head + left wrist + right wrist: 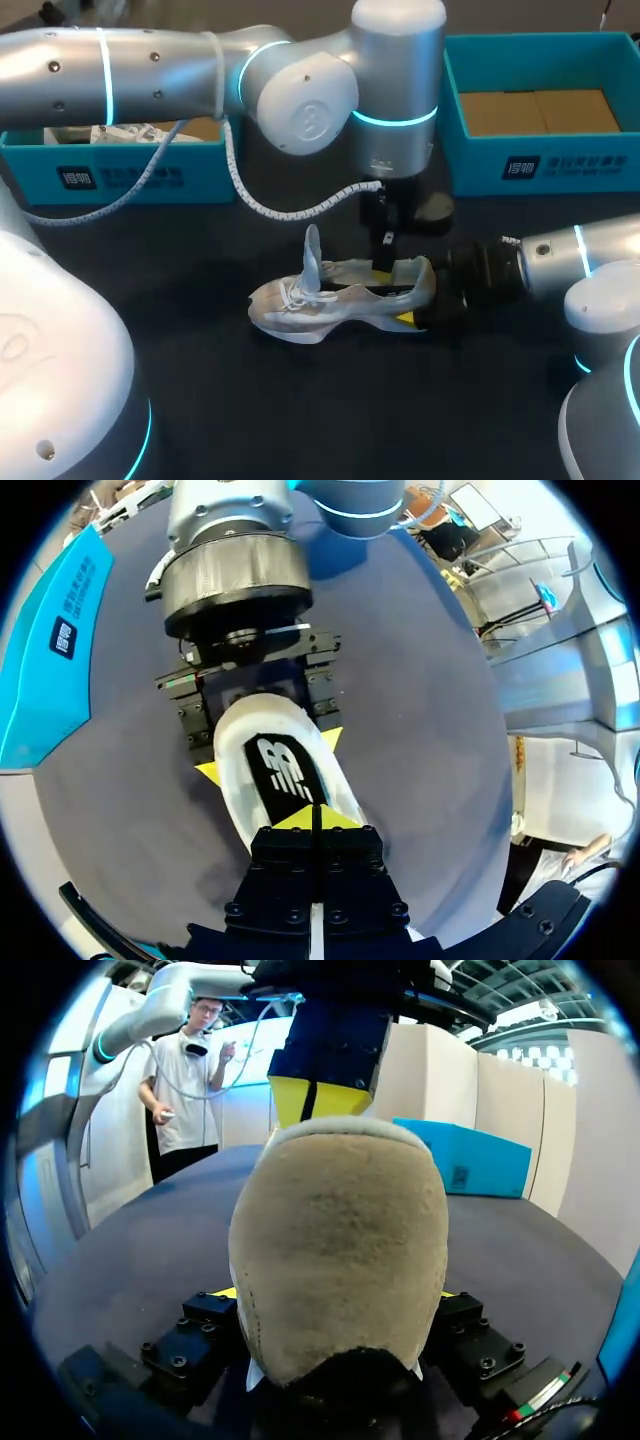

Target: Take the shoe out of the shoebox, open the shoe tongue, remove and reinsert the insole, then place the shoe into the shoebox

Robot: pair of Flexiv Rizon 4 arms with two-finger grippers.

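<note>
White mesh lace-up shoe (330,300) mid dark surface (200,400), tongue (312,255) raised, black-logo insole (285,770) inside, right tool (268,757) clamped across its heel, left tool (312,818) narrow, tips together over the heel opening, teal cardboard shoebox (540,165) well behind.

Shoe (340,295) on table (300,410), before left shoebox (120,178) (and right shoebox (545,165))
</note>
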